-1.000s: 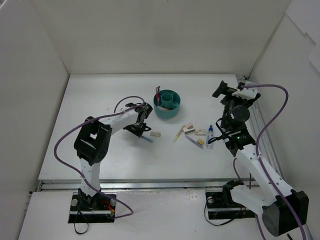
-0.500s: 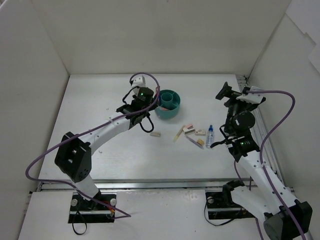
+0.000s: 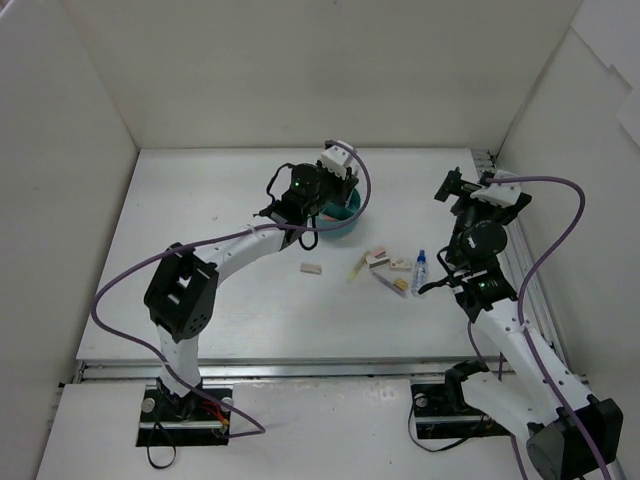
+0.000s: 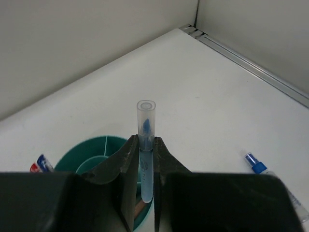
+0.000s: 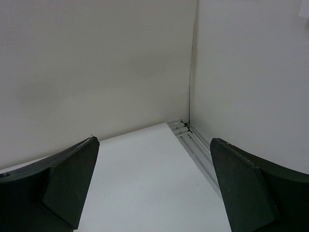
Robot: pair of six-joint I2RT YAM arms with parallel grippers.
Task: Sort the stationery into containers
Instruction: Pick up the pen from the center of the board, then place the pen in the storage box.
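My left gripper [image 3: 322,203] is shut on a blue pen [image 4: 145,145] and holds it over the near rim of the round teal organizer [image 3: 349,211], which also shows in the left wrist view [image 4: 91,149]. Red and blue pen tips [image 4: 41,163] stand in its left compartment. On the table lie a beige eraser [image 3: 311,268], a yellow pen [image 3: 357,268], more small erasers [image 3: 378,259], and a clear bottle with a blue cap [image 3: 420,271], which also shows in the left wrist view [image 4: 270,179]. My right gripper [image 3: 458,187] is open and empty, raised near the right wall.
White walls enclose the table on three sides. A metal rail [image 3: 520,250] runs along the right edge; it also shows in the right wrist view [image 5: 193,145].
My left gripper has carried the blue pen up and right from the table to above the organizer. The right arm has shifted slightly.
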